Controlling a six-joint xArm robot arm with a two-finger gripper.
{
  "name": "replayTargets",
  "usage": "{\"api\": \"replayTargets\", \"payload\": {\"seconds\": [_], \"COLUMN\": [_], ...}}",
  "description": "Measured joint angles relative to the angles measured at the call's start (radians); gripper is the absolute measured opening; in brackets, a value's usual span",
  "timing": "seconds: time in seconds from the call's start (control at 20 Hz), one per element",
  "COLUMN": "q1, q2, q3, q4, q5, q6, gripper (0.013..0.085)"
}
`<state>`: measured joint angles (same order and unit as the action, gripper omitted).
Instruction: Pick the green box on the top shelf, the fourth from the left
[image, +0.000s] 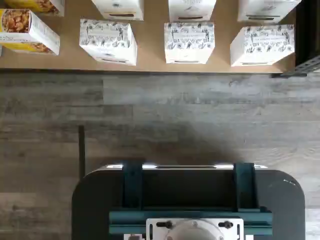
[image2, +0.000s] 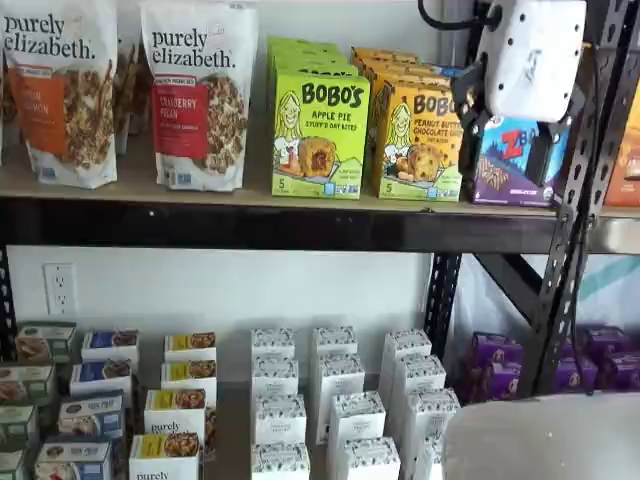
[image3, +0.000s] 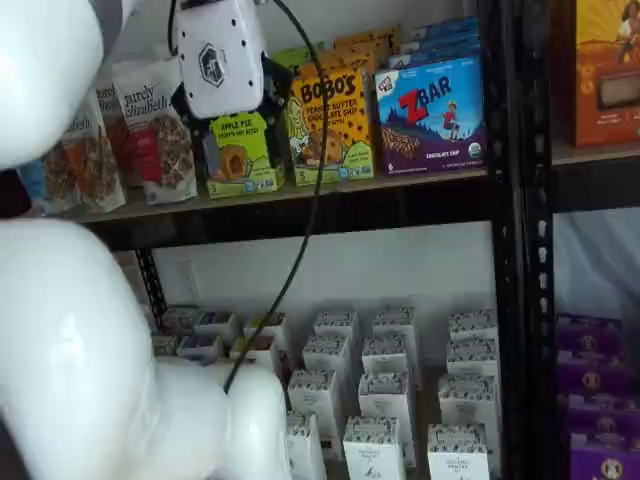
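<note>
Two black fingers of the gripper (image2: 508, 135) stand spread, with a plain gap between them and nothing in it. It hangs in front of the top shelf (image2: 250, 225), at about the height of the goods there.

The green box (image2: 320, 135) stands upright at the front edge of that shelf, leading a row of like cartons behind it. In a shelf view it lies off to the gripper's side, with the orange Bobo's box (image2: 420, 140) between the two and the blue Z Bar box (image2: 505, 170) straight behind the fingers. In a shelf view from the other angle the gripper (image3: 232, 108) overlaps the upper part of the green box (image3: 240, 155), so it seems to hang out in front of the shelf, not among the cartons. The wrist view agrees: it looks down on the wooden floor (image: 160, 115) and the white cartons (image: 189, 42) of the lower shelf.

By my judgement this is the approach, with no grasp begun. Next, the gripper must line up squarely on the green carton's face and advance until a finger passes down each side. The orange box stands just beside it, so that finger has little room and could nudge the neighbour. Only then should the fingers close.
</note>
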<state>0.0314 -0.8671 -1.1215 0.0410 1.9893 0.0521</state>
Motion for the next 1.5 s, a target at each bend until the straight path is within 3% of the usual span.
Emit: {"api": "replayTargets", "payload": {"seconds": [0.1,0.2,0.8,1.1,1.5], "q1": [-0.041,-0.052,-0.015,0.039,0.153], "q2": [-0.044,-0.055,-0.053,-0.047,-0.026], "q3": [0.039,0.049,0.053,0.062,0.078], "q4": [0.042,0.056,0.034,0.028,-0.014], "q5": [-0.069,-0.092,-0.108,-0.156,-0.273], "q6": [-0.026,-0.034,-0.006,0.041,0.140], "gripper": [0.0850,0.0850,0.0850,0.0850,0.0850]}}
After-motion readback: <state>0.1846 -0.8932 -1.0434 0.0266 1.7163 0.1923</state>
